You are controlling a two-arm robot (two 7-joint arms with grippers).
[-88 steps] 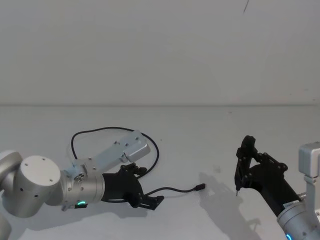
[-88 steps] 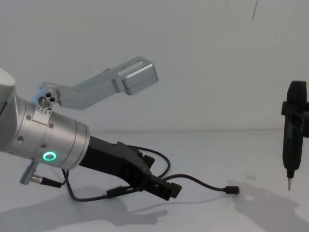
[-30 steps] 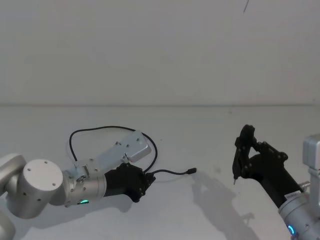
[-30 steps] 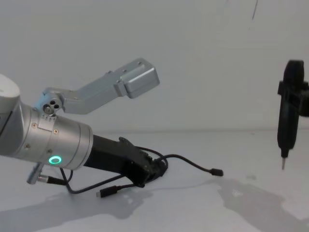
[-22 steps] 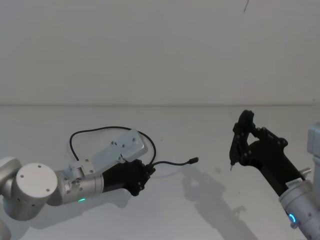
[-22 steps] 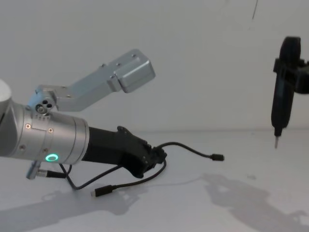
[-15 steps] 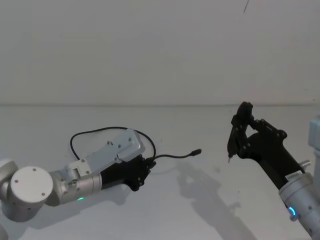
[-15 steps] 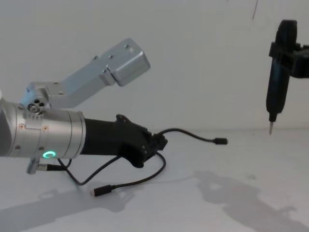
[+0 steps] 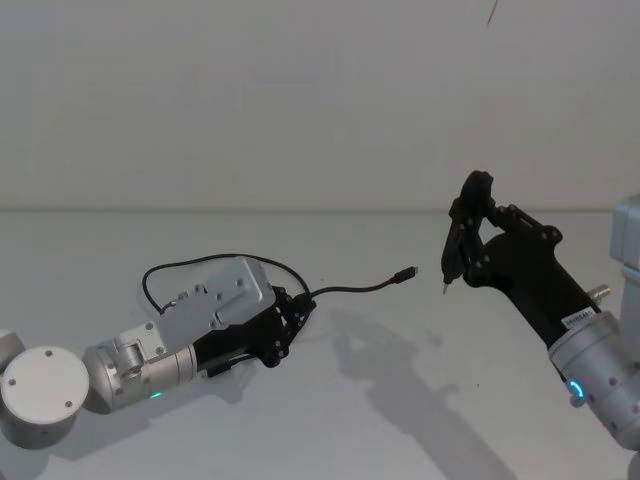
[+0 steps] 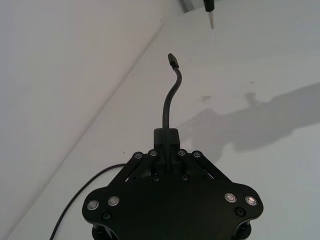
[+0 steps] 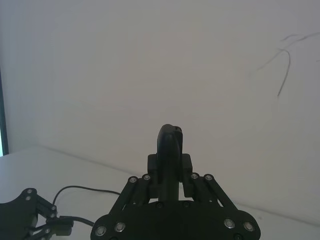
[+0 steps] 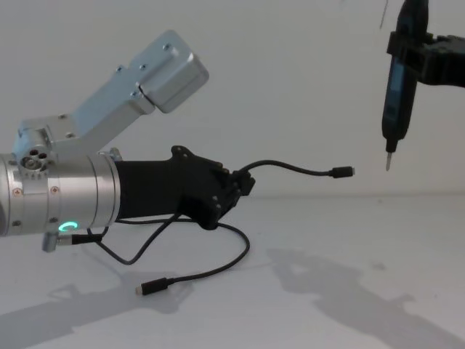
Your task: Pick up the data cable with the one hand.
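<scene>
**Operator:** What can go wrong from here?

**Observer:** Your left gripper (image 12: 236, 190) has its fingers clamped on the cable (image 12: 290, 169) close to one end, above the bench (image 12: 349, 305). The long rest hangs down, and its far plug (image 12: 147, 289) lies on the bench. If you lift quickly, this weight may pull the cable through the fingers. Also, the near plug (image 12: 349, 172) is close to the tip of the screwdriver (image 12: 398, 80), which the right gripper (image 9: 470, 240) holds tight.

**Operator:** What can you not see?

**Observer:** Part of the loop, behind your left arm (image 9: 130, 365).
</scene>
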